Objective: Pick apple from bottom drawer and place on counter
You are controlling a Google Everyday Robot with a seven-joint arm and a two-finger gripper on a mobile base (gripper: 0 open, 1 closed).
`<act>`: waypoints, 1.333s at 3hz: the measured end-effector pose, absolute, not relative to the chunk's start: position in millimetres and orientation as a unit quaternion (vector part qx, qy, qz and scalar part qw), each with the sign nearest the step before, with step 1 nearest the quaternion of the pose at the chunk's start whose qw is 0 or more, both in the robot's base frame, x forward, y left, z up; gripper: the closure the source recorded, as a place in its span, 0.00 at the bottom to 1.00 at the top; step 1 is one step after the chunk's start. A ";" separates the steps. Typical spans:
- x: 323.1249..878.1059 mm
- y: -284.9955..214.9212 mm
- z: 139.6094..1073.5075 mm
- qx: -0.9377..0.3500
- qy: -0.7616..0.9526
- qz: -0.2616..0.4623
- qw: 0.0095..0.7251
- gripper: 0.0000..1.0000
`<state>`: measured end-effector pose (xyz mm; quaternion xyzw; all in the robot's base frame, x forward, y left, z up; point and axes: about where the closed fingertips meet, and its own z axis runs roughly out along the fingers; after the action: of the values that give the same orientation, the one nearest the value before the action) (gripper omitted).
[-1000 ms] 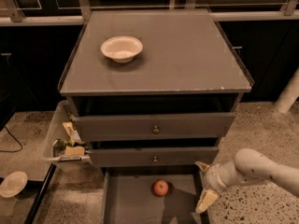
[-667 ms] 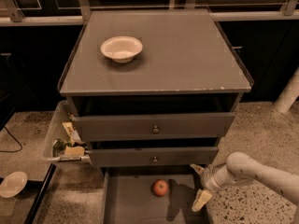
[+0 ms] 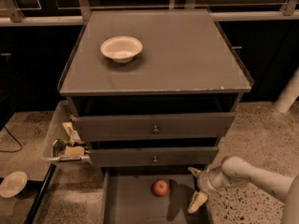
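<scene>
Matte-grey and flat-floored, the bottom drawer (image 3: 133, 206) holds your round red apple (image 3: 160, 187). Your end effector (image 3: 196, 187) hangs over the drawer's right side, pale fingers spread wide and empty, edged further inward than before.

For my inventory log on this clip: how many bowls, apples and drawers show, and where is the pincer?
White bowls: 2, one on the counter, one on the floor
Apples: 1, in the bottom drawer
Drawers: 3
Pincer: 1, open, right of the apple
Total: 7
</scene>
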<state>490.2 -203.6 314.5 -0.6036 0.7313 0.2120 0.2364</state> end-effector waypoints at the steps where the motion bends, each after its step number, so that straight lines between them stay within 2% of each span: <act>1: 495.1 -197.7 281.1 -0.595 0.737 0.219 0.235 0.00; 4: 532.2 -165.7 188.9 -0.601 0.703 0.251 0.286 0.00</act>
<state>532.2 -165.7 188.9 -0.6006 0.7033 0.2509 0.2857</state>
